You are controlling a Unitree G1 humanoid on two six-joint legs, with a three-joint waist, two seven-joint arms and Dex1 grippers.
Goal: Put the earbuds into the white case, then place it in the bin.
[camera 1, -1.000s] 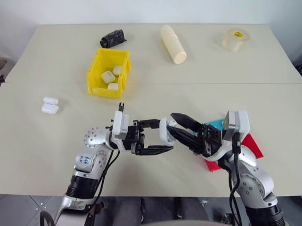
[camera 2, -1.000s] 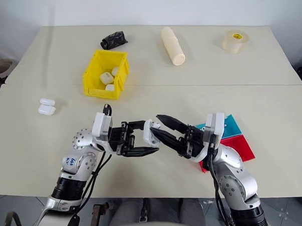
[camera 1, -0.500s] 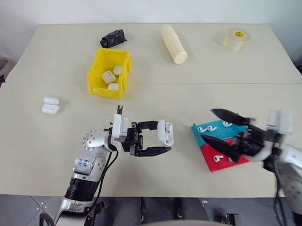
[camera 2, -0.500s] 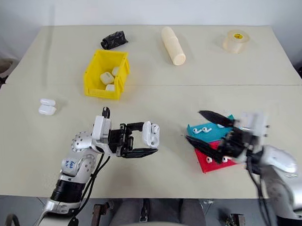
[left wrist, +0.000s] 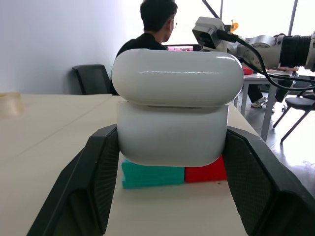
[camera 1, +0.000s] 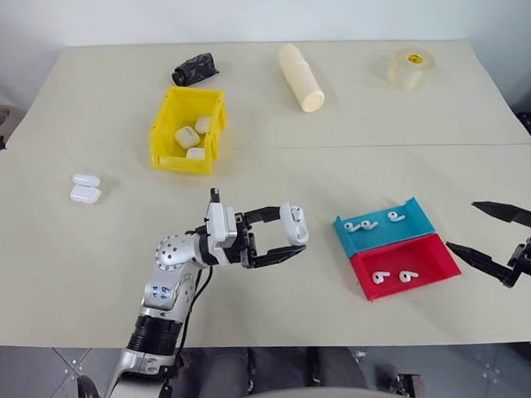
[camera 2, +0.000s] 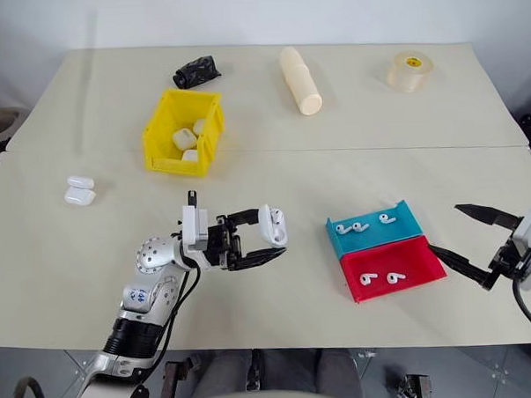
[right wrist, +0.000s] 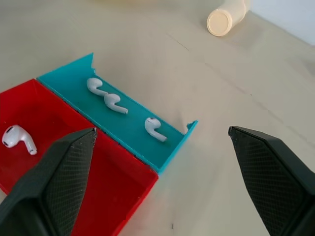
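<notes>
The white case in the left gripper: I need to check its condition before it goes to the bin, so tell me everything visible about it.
The white case is a small, glossy, pebble-shaped plastic shell with rounded corners. A seam splits the lid from the body; the lid stands open rather than snapped flush. The left gripper holds it above the table, its black fingers pressing the body's two sides, lid uppermost in the left wrist view. Nothing else touches it. It hangs left of the blue tray and red tray.
</notes>
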